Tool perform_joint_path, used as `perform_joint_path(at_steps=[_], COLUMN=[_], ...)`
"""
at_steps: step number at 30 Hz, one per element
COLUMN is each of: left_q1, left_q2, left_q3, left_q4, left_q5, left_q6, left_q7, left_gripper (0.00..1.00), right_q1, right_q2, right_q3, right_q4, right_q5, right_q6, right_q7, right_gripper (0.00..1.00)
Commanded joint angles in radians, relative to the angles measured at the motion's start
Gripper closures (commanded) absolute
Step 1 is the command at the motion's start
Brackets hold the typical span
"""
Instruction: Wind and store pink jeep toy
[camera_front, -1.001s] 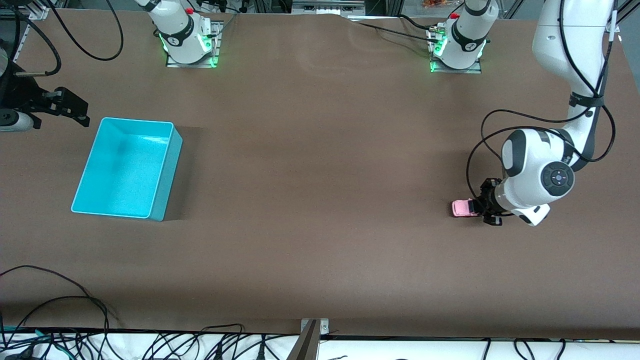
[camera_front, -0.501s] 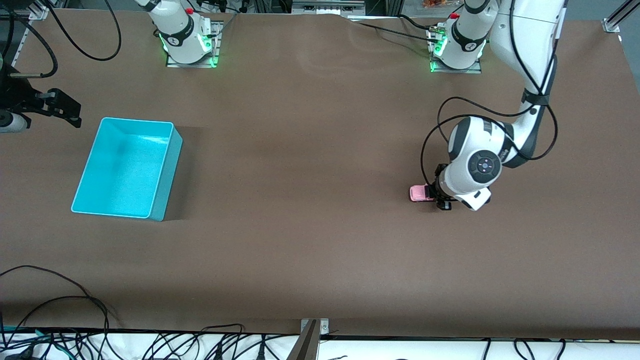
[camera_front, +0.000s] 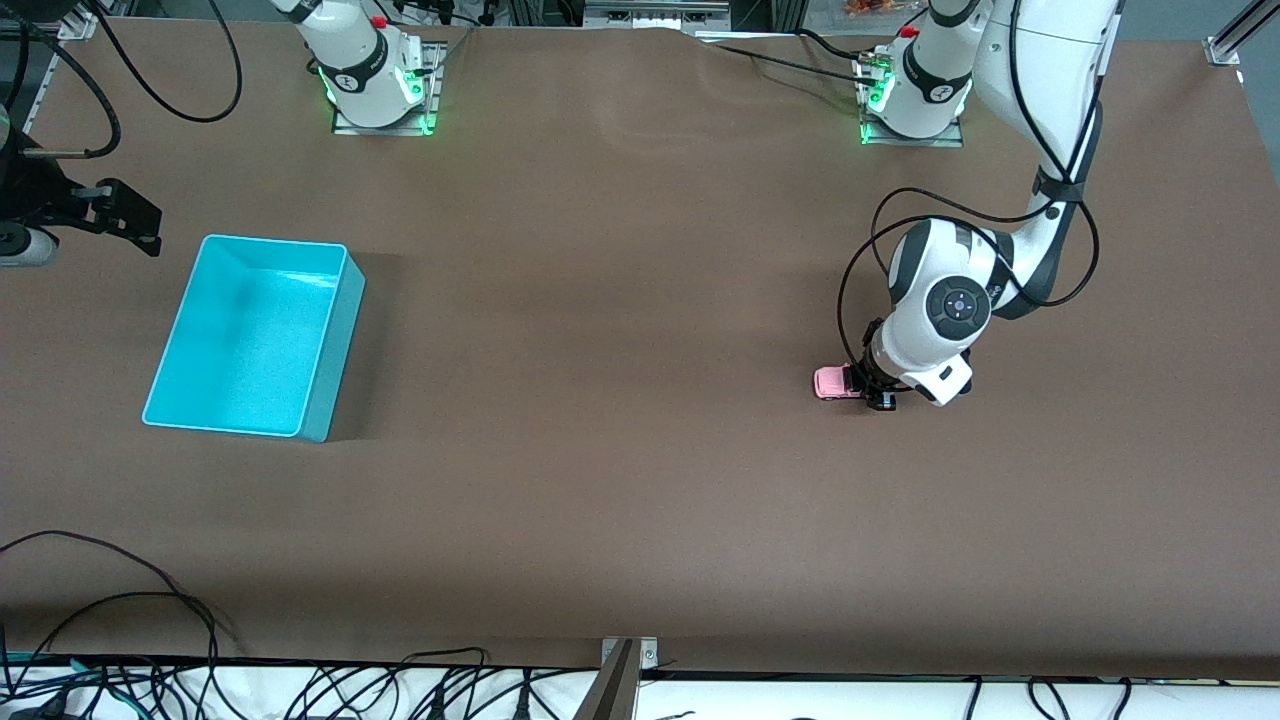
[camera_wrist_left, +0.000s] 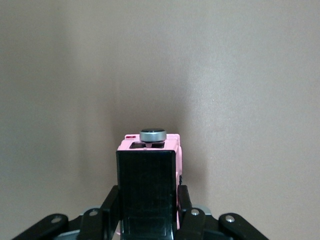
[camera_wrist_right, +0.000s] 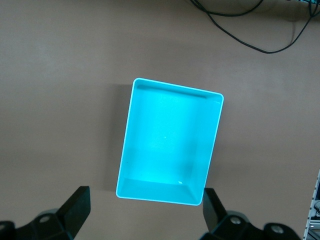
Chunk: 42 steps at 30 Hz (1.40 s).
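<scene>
The pink jeep toy (camera_front: 828, 382) sits low at the brown table's surface, toward the left arm's end. My left gripper (camera_front: 868, 390) is shut on it from above, and the arm hides the toy's rear half. In the left wrist view the black roof and pink body of the jeep (camera_wrist_left: 150, 146) fill the space between the fingers (camera_wrist_left: 184, 202) of the left gripper (camera_wrist_left: 147, 202), which press on its sides. My right gripper (camera_front: 128, 215) hangs open and holds nothing at the right arm's end. In its wrist view the right gripper (camera_wrist_right: 145, 205) looks down on the cyan bin (camera_wrist_right: 172, 90).
The cyan bin (camera_front: 340, 340) stands empty toward the right arm's end of the table. Both arm bases (camera_front: 375, 90) stand along the edge farthest from the front camera. Loose cables (camera_front: 150, 600) lie along the nearest edge.
My left gripper has carried the jeep along the table toward the right arm's end, slowing over the last half second. The right gripper has barely shifted.
</scene>
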Motion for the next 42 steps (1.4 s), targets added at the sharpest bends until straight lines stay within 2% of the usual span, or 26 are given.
perform_joint_path(at_steps=[1,18,25,34,36,38,39,41,42], left_q1=[0.031,0.244,0.35,0.408,0.41,0.41,0.408,0.408,0.407], left_q2=[0.013,0.012,0.016,0.022,0.022,0.022,0.022,0.021,0.019], left_q3=[0.009,0.012,0.012,0.012,0.012,0.012,0.012,0.012,0.012], left_q4=[-0.041,-0.03,-0.021,-0.016,-0.015,-0.015,-0.013,-0.013,-0.003], left_q5=[-0.002,0.0,0.124,0.133,0.133,0.133,0.133,0.133,0.133], left_q6=[0.037,0.037,0.04,0.042,0.042,0.042,0.041,0.042,0.039], left_q7=[0.057,0.264,0.29,0.382,0.382,0.382,0.382,0.385,0.39], left_gripper=[0.88,0.88,0.88,0.87,0.84,0.75,0.61,0.12,0.0], right_q1=[0.014,0.014,0.014,0.014,0.013,0.013,0.013,0.014,0.014], right_q2=[0.001,0.001,0.001,0.001,0.001,0.001,0.002,0.002,0.004], right_q3=[0.005,0.004,0.004,0.004,0.002,0.002,0.002,0.002,0.002], right_q4=[0.006,0.006,0.007,0.006,0.006,0.006,0.006,0.006,0.006], right_q5=[-0.014,-0.014,-0.014,-0.011,-0.011,-0.011,-0.011,-0.011,-0.011], right_q6=[-0.019,-0.022,-0.019,-0.02,-0.022,-0.022,-0.022,-0.022,-0.022], right_q7=[0.005,0.008,0.008,0.009,0.009,0.009,0.009,0.009,0.009], right_gripper=[0.0,0.0,0.0,0.0,0.0,0.0,0.0,0.0,0.0])
